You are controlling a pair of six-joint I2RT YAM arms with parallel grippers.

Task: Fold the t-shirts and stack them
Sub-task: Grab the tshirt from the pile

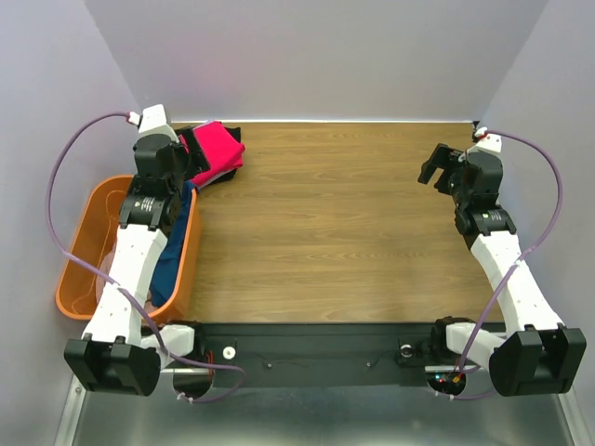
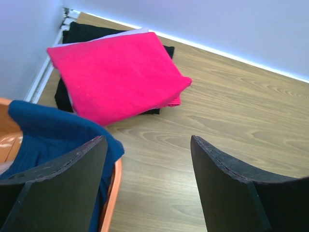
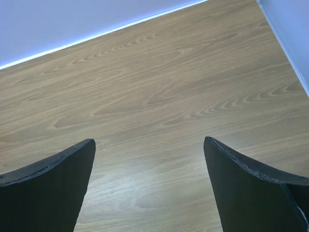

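T-shirts (image 1: 214, 153): one pink tee (image 2: 116, 72) atop one pale lavender tee atop one black tee (image 2: 82, 34), one navy tee (image 2: 53, 125); left pincer (image 2: 147, 145), right pincer (image 3: 149, 142) open

Open table (image 1: 353, 214) at centre; stacked tees (image 1: 216, 149) and basket (image 1: 76, 269), perhaps touching, block the left.

The left arm (image 1: 125, 279) is reaching forward from its base, and the left gripper (image 2: 146, 186) is hanging with its fingers (image 2: 63, 188) spread wide, nothing between them. The right arm (image 1: 511, 279) is stretching forward too, wrist bending inward, and the right gripper (image 3: 148, 188) is gaping fully, likewise gripping nothing.
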